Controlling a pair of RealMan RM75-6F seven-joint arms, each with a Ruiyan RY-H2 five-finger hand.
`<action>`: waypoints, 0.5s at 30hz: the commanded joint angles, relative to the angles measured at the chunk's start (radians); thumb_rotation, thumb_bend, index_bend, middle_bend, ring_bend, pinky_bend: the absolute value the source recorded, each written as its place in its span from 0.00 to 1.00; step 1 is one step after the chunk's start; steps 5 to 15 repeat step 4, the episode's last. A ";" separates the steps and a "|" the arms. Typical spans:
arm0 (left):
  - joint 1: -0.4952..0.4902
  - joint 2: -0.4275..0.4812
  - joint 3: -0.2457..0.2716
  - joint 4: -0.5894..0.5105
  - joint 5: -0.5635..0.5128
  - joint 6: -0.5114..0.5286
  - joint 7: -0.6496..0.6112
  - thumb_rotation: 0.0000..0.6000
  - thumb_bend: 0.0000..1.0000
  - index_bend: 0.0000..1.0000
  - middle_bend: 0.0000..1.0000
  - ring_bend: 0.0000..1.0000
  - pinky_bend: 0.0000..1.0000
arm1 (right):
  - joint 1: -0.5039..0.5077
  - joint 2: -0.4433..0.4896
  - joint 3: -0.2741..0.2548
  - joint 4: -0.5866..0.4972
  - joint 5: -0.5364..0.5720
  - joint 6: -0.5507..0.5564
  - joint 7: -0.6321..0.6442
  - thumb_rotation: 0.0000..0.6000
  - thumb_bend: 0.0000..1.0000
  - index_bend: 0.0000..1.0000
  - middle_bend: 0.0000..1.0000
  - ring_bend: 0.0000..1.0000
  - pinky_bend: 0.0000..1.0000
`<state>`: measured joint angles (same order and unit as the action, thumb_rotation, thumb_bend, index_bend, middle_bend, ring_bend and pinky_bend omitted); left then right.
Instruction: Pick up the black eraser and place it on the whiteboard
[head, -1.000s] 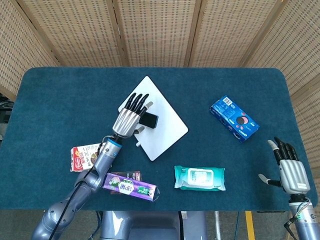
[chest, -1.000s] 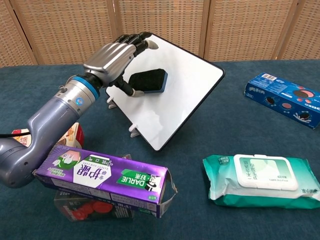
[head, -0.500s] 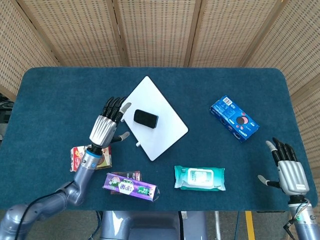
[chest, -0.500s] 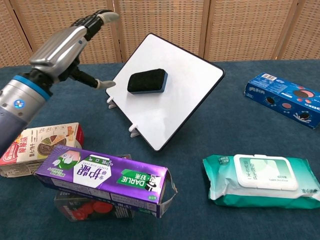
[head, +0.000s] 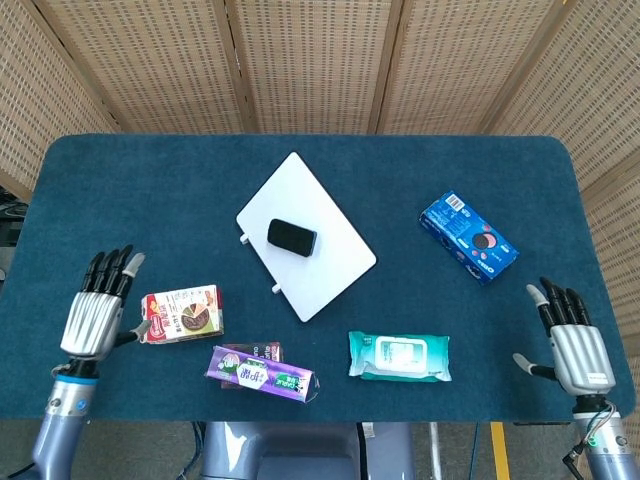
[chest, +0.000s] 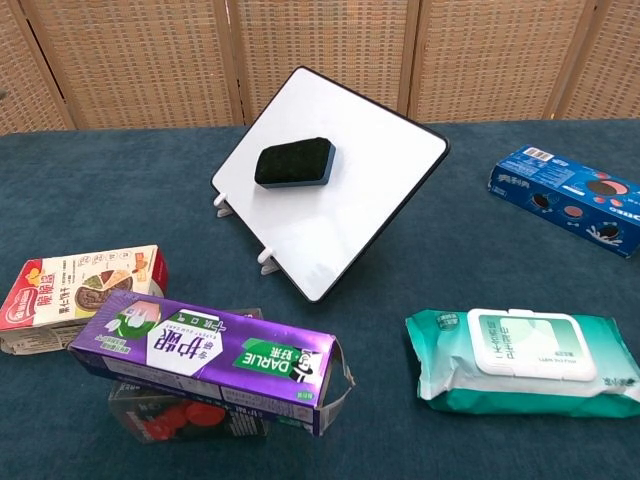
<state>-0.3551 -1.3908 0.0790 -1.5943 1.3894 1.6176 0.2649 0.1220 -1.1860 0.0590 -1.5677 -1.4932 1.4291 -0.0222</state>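
The black eraser (head: 291, 237) (chest: 294, 163) lies on the upper part of the white whiteboard (head: 320, 265) (chest: 350, 200), which rests tilted on the blue table near its middle. Nothing touches the eraser. My left hand (head: 95, 310) hovers at the table's front left, far from the board, fingers spread and holding nothing. At the front right edge my right hand (head: 571, 342) is likewise spread and holds nothing. Neither hand shows in the chest view.
A red-and-white carton (head: 180, 313) (chest: 75, 290) lies beside my left hand. A purple toothpaste box (head: 260, 372) (chest: 210, 357) sits near the front edge, atop a clear packet. A green wipes pack (head: 399, 357) (chest: 520, 360) and a blue cookie box (head: 468, 238) (chest: 568, 195) lie right.
My left hand has let go of the eraser on the whiteboard and drawn back to the front left of the table. The right hand has barely moved.
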 joint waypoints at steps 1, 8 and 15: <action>0.030 0.032 0.016 -0.028 -0.023 -0.010 -0.003 1.00 0.05 0.00 0.00 0.00 0.00 | 0.001 0.001 -0.002 -0.003 0.000 -0.003 -0.008 1.00 0.05 0.02 0.00 0.00 0.00; 0.043 0.046 0.010 -0.047 -0.030 -0.018 -0.003 1.00 0.05 0.00 0.00 0.00 0.00 | 0.002 0.003 -0.003 -0.006 0.001 -0.008 -0.014 1.00 0.05 0.02 0.00 0.00 0.00; 0.043 0.046 0.010 -0.047 -0.030 -0.018 -0.003 1.00 0.05 0.00 0.00 0.00 0.00 | 0.002 0.003 -0.003 -0.006 0.001 -0.008 -0.014 1.00 0.05 0.02 0.00 0.00 0.00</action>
